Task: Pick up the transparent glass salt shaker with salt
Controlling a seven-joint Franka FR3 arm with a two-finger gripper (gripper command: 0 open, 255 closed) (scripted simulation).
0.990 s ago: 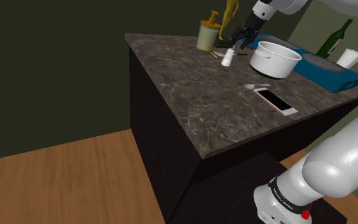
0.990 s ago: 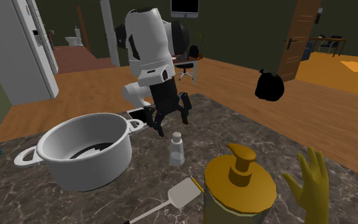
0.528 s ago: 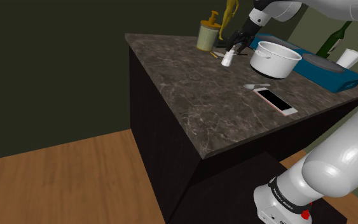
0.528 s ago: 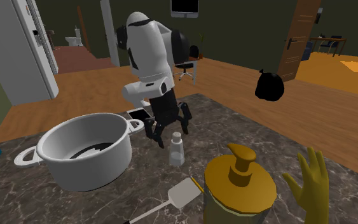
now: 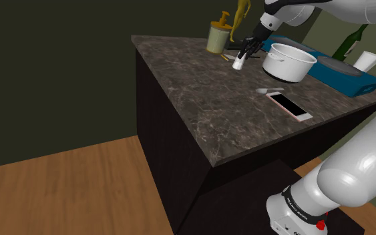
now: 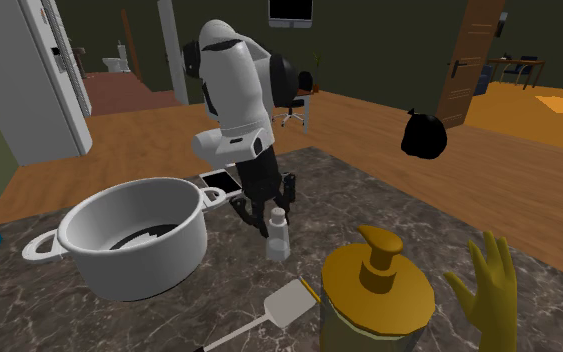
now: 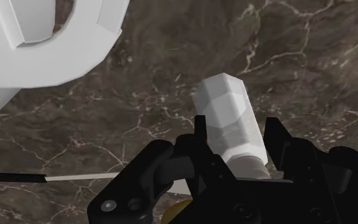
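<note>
Your hand [image 6: 274, 212] had come lower than half a second before. It had then hung just above the salt shaker [image 6: 278, 235]. One second before, it had stood higher again and nearer the pot [image 6: 134, 235].

In the second exterior view its two fingers [image 6: 252, 214] stood apart, one on each side of the shaker's top. The wrist view showed the same: the hand [image 7: 238, 130] straddled the shaker [image 7: 229, 121] with its jaws spread. One finger [image 7: 200, 135] lay close against the shaker's side. The other finger kept a sliver of counter [image 7: 311, 63] visible between itself and the shaker. You had not clamped it.

The shaker stood upright on the dark marbled counter [image 5: 206, 100], in the same spot as in both earlier frames. It was drawn pale grey-white with a faceted body. In the shoulder view the shaker [image 5: 239, 61] stood between the yellow soap dispenser [image 5: 218, 37] and the white pot [image 5: 288, 61], with the hand [image 5: 248, 48] over it.

In the second exterior view the shaker stood just beside the pot's handle, apart from it. The soap dispenser [image 6: 374, 295] and a spatula [image 6: 289, 305] lay nearer that camera. The phone [image 5: 289, 105] lay well apart from the shaker, toward the counter's near edge. Pot, dispenser, spatula and phone had not shifted.
</note>
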